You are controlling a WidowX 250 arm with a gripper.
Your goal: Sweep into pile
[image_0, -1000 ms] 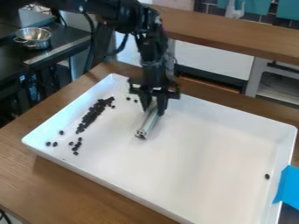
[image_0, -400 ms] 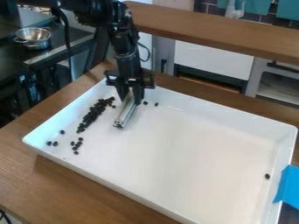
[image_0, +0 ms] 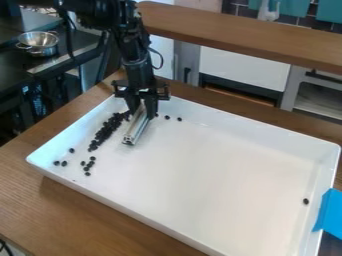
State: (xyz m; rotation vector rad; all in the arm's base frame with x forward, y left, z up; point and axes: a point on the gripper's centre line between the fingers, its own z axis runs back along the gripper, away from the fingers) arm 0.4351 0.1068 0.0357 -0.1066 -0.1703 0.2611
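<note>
My gripper (image_0: 143, 110) hangs over the upper left of the white tray (image_0: 214, 165), shut on a silver metal bar (image_0: 136, 129) that slants down to the tray floor. Just left of the bar lies a long dense row of black pieces (image_0: 105, 131), its upper end close to the gripper. Several loose black pieces (image_0: 87, 168) are scattered near the tray's left corner. Two more pieces (image_0: 167, 117) lie right of the gripper, by the back wall. A single piece (image_0: 306, 201) is at the far right, near the tray's right wall.
The tray's raised walls surround the work area on a wooden table (image_0: 73, 212). Blue tape (image_0: 329, 215) is stuck at the right wall. A wooden ledge (image_0: 247, 37) runs behind, and a metal colander (image_0: 39, 43) stands on a dark counter at upper left.
The gripper and bar have moved left across the tray, toward the dense row, slowing over the last half second. The loose pieces right of the gripper came into clearer view as it passed.
</note>
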